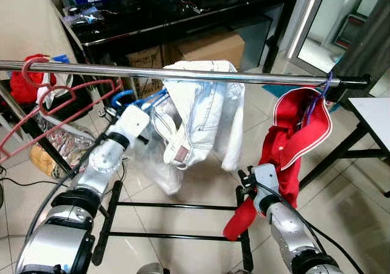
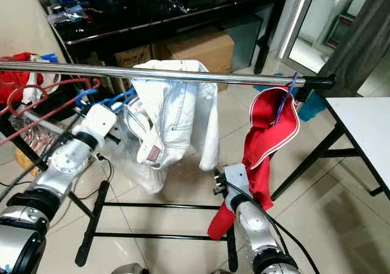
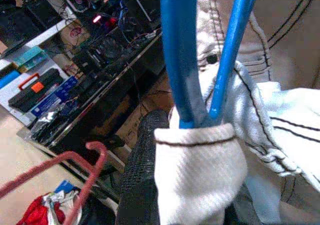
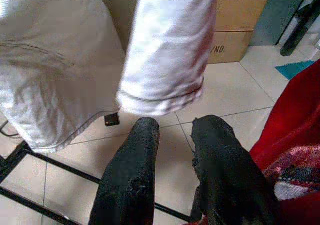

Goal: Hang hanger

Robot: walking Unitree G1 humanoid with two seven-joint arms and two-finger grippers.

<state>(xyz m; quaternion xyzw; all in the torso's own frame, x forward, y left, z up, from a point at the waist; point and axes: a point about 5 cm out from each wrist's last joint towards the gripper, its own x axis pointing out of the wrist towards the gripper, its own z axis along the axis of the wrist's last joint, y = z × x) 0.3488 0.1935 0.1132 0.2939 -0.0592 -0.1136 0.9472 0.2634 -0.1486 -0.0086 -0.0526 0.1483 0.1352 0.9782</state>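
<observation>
Red hanger (image 1: 42, 112): hooked over the rail at the far left, its wire frame slanting down past the edge of the head views, empty of clothing.
Red bundle (image 1: 24, 85): behind that hanger, against the wall, beside something white.
Rail (image 1: 183, 73): a chrome bar running level across the head views, ending in a black cap at the right.
Left gripper (image 1: 143, 106): raised just under the rail, clamped on the blue hanger (image 3: 180, 55); in the left wrist view one black finger (image 3: 142, 160) presses beside the blue bars where they meet inside a fold of white fabric.
Blue hanger, position: below the rail, its loop showing left of the jacket; its hook has not yet reached the bar.
White jacket (image 1: 204, 119): below and behind the rail at the middle and bunched around the blue hanger, hanging between the two arms and hiding most of the hanger.
Black desk (image 1: 177, 18): behind the rail, cluttered with electronics, with cardboard boxes (image 1: 210, 49) beneath it.
Rack base (image 1: 177, 219): black tubes on the tiled floor, under the garments.
Right gripper (image 4: 175, 135): low, near the floor bars, holding nothing; its two fingers stand a little apart under the jacket's sleeve cuff (image 4: 162, 92).
Red garment (image 1: 292, 143): hanging from a purple hanger hook at the rail's right end, touching the right forearm.
White table (image 1: 375, 119): at the far right, on black legs.
</observation>
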